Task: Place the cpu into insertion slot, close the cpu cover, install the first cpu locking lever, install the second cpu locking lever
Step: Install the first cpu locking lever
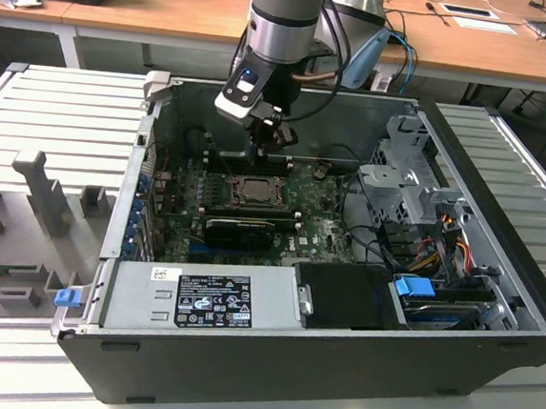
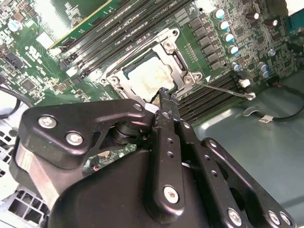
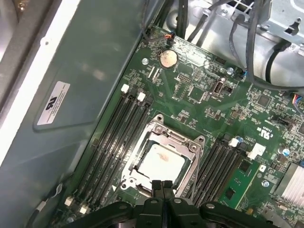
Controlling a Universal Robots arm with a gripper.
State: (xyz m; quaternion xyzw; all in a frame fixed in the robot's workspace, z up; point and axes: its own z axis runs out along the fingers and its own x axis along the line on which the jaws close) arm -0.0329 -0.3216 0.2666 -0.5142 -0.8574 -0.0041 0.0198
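The cpu (image 3: pixel 161 162) lies flat in the insertion slot (image 3: pixel 142 164) on the green motherboard, its pale silvery top showing through the window of the cpu cover (image 3: pixel 172 136). The cover's metal frame lies down around the chip. In the second wrist view the cpu (image 2: pixel 146 76) and cpu cover (image 2: pixel 167 42) show again, and a thin wire locking lever (image 2: pixel 223 90) sticks out sideways from one corner of the socket. My gripper (image 3: pixel 163 186) hovers just above the socket's edge with its black fingers pressed together and nothing between them. The exterior view has the gripper (image 1: pixel 263 144) just behind the socket (image 1: pixel 252 191).
Memory slots (image 3: pixel 118 137) run along both sides of the socket. A black graphics card (image 1: pixel 240 228) lies in front of it, the power supply (image 1: pixel 203 299) nearer still. Drive cage and cables (image 1: pixel 416 207) fill the exterior view's right. The case walls (image 1: pixel 123 220) enclose the board.
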